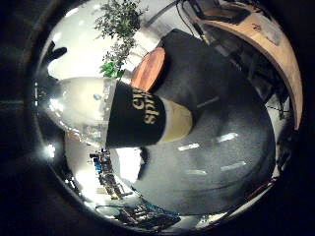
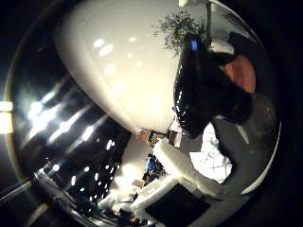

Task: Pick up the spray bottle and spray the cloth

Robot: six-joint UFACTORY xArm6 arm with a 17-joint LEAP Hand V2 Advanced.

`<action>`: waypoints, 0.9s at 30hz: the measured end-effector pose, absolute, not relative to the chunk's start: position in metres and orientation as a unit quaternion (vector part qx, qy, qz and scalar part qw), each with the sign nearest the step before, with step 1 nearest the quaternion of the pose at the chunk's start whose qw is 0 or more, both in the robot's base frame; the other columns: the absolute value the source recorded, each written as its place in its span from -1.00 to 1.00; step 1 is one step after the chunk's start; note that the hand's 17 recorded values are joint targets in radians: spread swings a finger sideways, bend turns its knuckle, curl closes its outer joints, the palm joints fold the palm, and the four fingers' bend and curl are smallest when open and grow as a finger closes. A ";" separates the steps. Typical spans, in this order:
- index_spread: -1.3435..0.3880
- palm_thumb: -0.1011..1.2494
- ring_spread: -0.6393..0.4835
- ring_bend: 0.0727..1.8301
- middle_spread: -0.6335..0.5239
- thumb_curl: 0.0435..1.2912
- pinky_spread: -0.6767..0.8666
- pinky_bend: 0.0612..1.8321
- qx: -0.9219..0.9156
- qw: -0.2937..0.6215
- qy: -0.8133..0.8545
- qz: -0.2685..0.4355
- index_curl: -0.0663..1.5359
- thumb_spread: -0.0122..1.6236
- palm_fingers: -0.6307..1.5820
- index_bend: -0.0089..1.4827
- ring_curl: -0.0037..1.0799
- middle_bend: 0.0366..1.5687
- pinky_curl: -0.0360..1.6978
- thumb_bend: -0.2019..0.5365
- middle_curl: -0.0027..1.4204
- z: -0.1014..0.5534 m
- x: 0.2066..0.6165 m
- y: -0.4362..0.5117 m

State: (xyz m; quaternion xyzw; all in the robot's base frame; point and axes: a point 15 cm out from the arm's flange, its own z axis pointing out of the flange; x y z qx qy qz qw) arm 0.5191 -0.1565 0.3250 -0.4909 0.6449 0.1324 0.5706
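The spray bottle (image 1: 108, 108) lies close against my palm in the right little finger side palm view; it has a pale, translucent body and a black label band (image 1: 138, 113). In the right thumb side palm view its black spray head (image 2: 204, 85) with a small blue spot shows against the pale background. The cloth shows as a crumpled white shape on the table beyond the spray head.
A dark grey table top (image 1: 217, 128) lies beyond the bottle. A round orange-brown thing (image 1: 150, 69) and a green plant (image 1: 120, 29) stand past its far edge. A curved wooden counter (image 1: 271, 44) runs along one side.
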 end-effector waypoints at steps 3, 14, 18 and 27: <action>0.28 0.03 0.30 -0.56 0.19 -0.59 0.34 -0.48 -0.498 0.568 0.641 0.136 -0.60 0.36 -0.32 -0.79 -0.53 -0.70 -0.64 -0.51 -0.50 0.324 0.524 -0.145; 0.28 0.04 0.31 -0.56 0.18 -0.58 0.34 -0.48 -0.508 0.567 0.633 0.143 -0.60 0.36 -0.32 -0.79 -0.52 -0.68 -0.64 -0.51 -0.49 0.324 0.535 -0.121; 0.28 0.04 0.30 -0.56 0.18 -0.58 0.34 -0.48 -0.512 0.567 0.629 0.143 -0.60 0.36 -0.32 -0.79 -0.52 -0.67 -0.64 -0.51 -0.49 0.324 0.536 -0.116; 0.29 0.04 0.29 -0.53 0.17 -0.58 0.35 -0.48 -0.511 0.571 0.625 0.148 -0.61 0.36 -0.28 -0.79 -0.52 -0.62 -0.64 -0.51 -0.48 0.325 0.539 -0.109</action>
